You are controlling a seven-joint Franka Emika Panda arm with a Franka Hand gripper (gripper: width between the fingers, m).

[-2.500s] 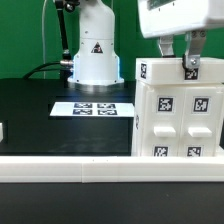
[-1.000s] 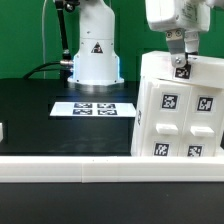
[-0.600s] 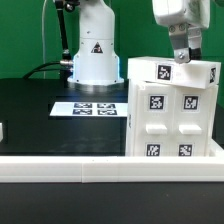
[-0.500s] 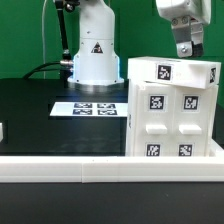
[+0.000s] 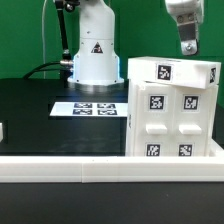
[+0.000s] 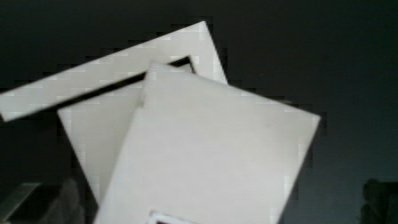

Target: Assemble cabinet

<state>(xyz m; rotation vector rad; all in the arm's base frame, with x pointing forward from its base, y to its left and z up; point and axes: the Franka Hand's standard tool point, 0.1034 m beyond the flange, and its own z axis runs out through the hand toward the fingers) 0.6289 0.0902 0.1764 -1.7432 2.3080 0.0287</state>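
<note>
Exterior view: the tool (image 5: 187, 42) enters at the top edge; its upper body is cut off by the frame and only one dark finger (image 5: 187, 44) is clearly made out, so the gap between the fingers cannot be read here. Wrist view: blurred and dim; the fingertips show only as faint dark shapes at the picture's corners, set wide apart, with nothing between them. Tool state: spread fully apart, holding nothing, hanging just above the cabinet without touching it.

The cabinet (image 5: 172, 108) stands upright on the black table (image 5: 40, 110) at the exterior view's right, just behind the white rail (image 5: 70, 167) along the near edge. Its right side is just inside the frame. Its front and top faces carry black-and-white tags. In the wrist view the cabinet (image 6: 205, 150) shows as pale angled panels; only the corner of one tag shows there, at the bottom edge.

The marker board (image 5: 92, 108) lies flat beside the cabinet, in front of the robot base (image 5: 93, 55).
</note>
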